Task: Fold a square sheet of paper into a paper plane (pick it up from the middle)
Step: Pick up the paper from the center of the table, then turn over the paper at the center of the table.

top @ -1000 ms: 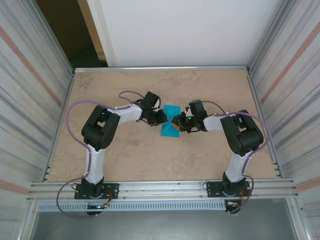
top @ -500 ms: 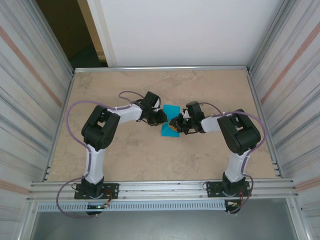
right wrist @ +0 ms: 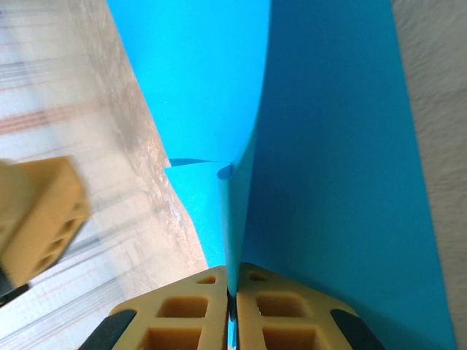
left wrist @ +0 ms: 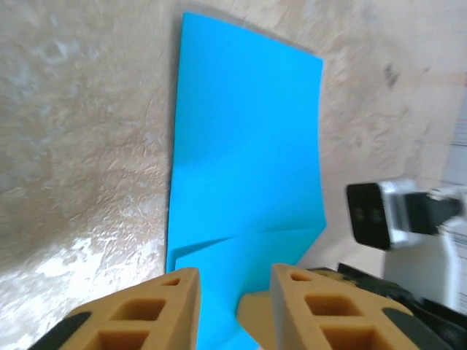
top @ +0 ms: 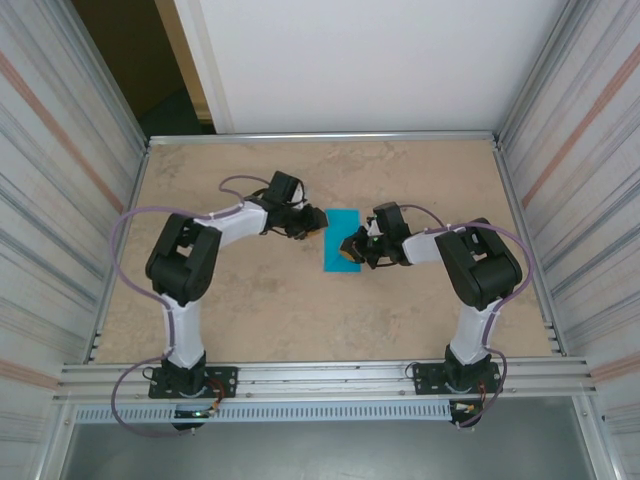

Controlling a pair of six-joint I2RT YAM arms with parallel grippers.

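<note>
Starting at the near edge of the table (top: 260, 320), both arms bend in toward the middle and meet at the square sheet of paper (top: 338, 232). It's folded down to a narrow teal strip lying roughly mid-table, long side running away from the bases.

The right gripper (right wrist: 232, 275) comes first on the way out. Its fingers are squeezed together on the sheet's middle, toward its near end, pinching a flap that stands up off the table and curves away in the right wrist view. The rest of the paper lies flat beside it.

The left gripper (left wrist: 235, 275) sits a bit farther up, right by the sheet's left edge. Its jaws are parted with a clear gap and it's got hold of nothing, you just see paper lying beyond them.

Past both claws, a slanted crease crosses the strip, and the far end rests flat on bare tabletop.
</note>
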